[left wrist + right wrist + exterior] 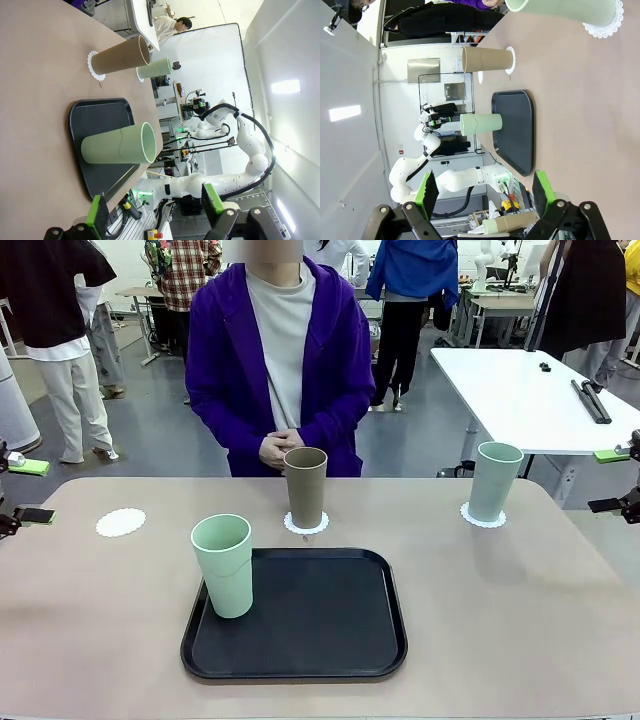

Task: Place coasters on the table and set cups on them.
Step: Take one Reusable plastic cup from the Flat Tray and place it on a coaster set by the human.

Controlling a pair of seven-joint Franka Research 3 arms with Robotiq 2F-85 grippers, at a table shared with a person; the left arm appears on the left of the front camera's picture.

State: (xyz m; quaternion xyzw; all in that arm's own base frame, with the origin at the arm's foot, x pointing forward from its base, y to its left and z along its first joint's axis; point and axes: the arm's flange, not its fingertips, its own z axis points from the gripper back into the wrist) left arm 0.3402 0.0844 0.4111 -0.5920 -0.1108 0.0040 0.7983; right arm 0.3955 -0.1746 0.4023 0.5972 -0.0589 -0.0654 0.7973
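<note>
On the table (pixel 500 620), a tan cup (pixel 305 486) stands on a coaster (pixel 306 525) at the far middle. A mint cup (pixel 496 480) stands on a coaster (pixel 484 516) at the far right. A third coaster (pixel 120 522) lies bare at the far left. Another mint cup (pixel 222 565) stands upright on the left part of the black tray (pixel 320 630). My left gripper (pixel 38 491) hangs open at the left edge, empty, its jaws wide in the left wrist view (pixel 155 210). My right gripper (pixel 603 480) is open and empty at the right edge (pixel 485 192).
A person in a purple jacket stands at the far side with clasped hands (pixel 278 448), just behind the tan cup. A white table (pixel 530 390) stands behind on the right. Bare tabletop lies between the tray and each gripper.
</note>
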